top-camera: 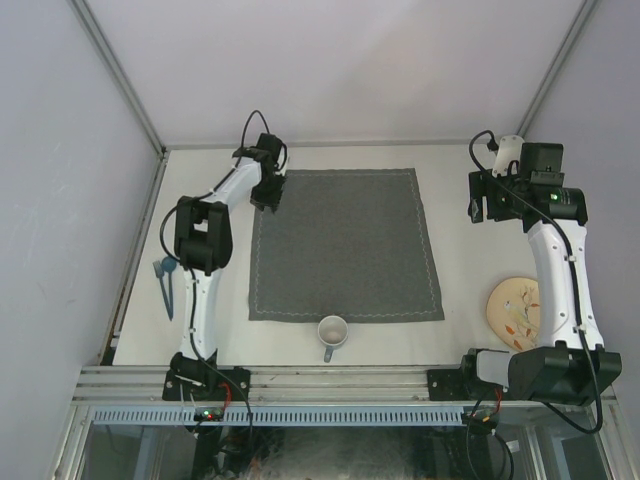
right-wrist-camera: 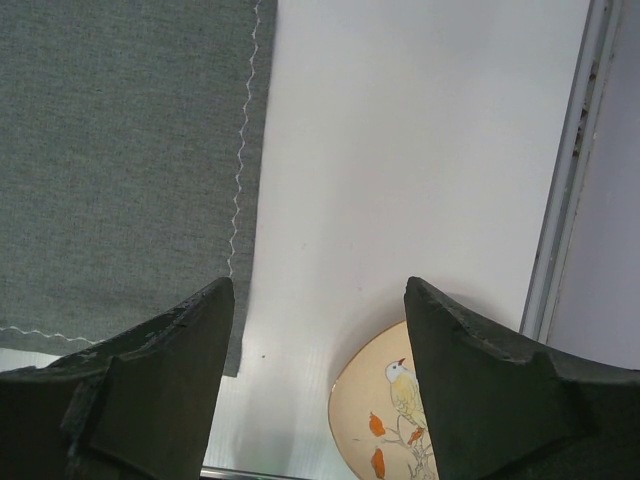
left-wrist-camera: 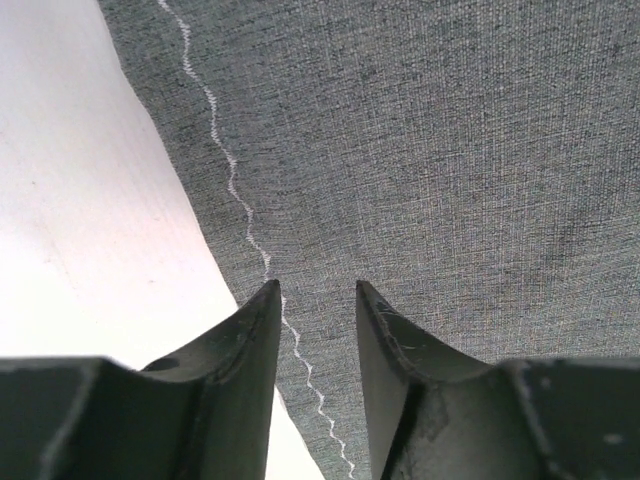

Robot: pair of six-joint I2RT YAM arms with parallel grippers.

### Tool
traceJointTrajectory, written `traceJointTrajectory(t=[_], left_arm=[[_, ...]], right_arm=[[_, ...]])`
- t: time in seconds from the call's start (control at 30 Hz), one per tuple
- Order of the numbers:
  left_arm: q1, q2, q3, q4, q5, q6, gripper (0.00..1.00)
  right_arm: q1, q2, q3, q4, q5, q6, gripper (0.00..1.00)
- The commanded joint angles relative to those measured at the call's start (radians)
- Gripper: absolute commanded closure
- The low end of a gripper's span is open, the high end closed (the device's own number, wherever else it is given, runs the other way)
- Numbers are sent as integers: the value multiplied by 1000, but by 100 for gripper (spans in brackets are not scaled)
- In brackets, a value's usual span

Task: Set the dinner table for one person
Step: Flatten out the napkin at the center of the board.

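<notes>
Two pairs of fingers, both empty, over the desk (top-camera: pixel 455 250).
Slightly parted, the left fingers (left-wrist-camera: pixel 235 360) straddle the stitched edge of the grey cloth (left-wrist-camera: pixel 450 150); the right fingers (right-wrist-camera: pixel 170 380) gape wide, plate (right-wrist-camera: pixel 380 430) down on the desk.

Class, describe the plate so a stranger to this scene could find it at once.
On the big off-white table lies a dark grey cloth. Right of it, by the near edge, sits the plate. Only it is round, flat and painted with a bird and orange leaves.
</notes>
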Motion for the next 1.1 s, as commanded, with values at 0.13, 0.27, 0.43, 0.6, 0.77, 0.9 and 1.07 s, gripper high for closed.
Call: traceJointTrajectory(t=[0.13,0.27,0.43,0.6,0.77,0.9,1.07], left_arm=[[12,23,-5,-10,48,1,69],[14,30,-3,-10,56,2,69],[14,46,12,-20,66,2,74],[15,57,20,-23,80,2,84],[17,59,24,-20,94,1,91],[19,60,28,-22,98,2,92],[32,59,34,-27,107,-4,94]], right_arm=[[-5,-34,5,12,-7,6,31],[-4,-36,6,13,-3,8,31],[-4,-39,7,11,5,9,31],[-5,-38,10,8,12,11,31],[-4,-32,22,3,15,11,30],[-4,-21,32,0,13,14,30],[-2,-10,40,0,12,18,30]])
